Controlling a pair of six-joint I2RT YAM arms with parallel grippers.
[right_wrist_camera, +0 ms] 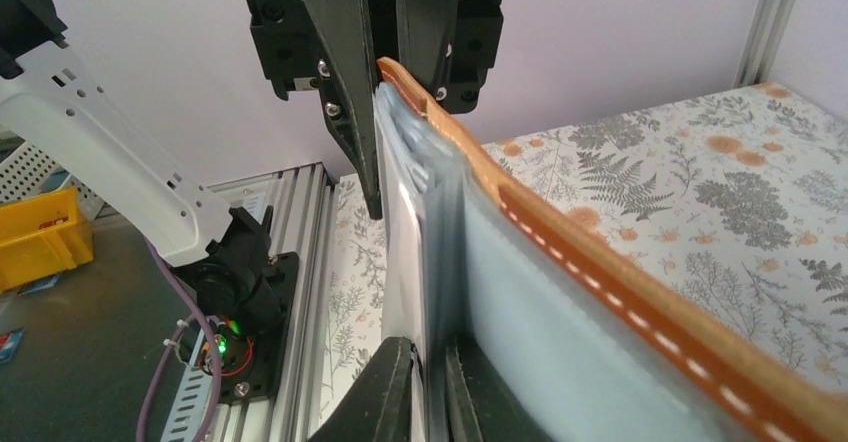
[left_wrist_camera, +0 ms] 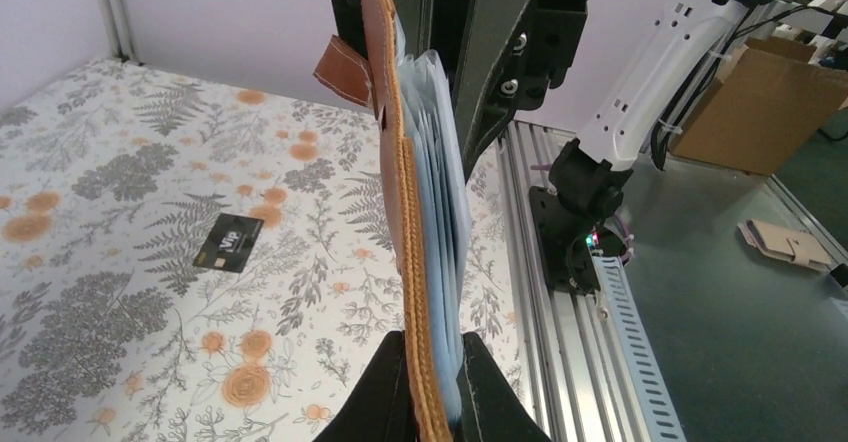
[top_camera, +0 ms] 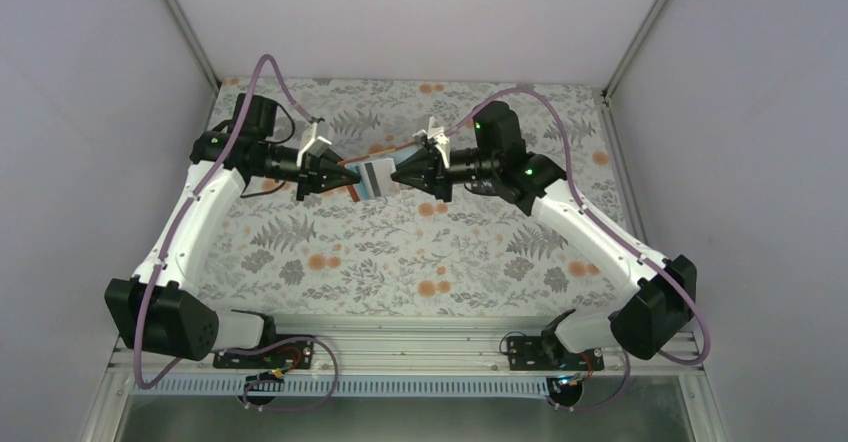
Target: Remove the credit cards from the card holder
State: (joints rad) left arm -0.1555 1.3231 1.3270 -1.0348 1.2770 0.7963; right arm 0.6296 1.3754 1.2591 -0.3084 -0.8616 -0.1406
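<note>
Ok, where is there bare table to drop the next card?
Bare: the wide strip of table between the card holder and the near rail. Crowded: mid-table, where the left end effector and right end effector clamp the holder in the air; the black card lies on the cloth nearby.

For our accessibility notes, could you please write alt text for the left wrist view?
The left gripper pinches the near end of a brown leather card holder seen edge-on, its pale blue-grey pockets fanning right, while the right gripper clamps its far end. A black card lies flat on the floral table below.
</note>
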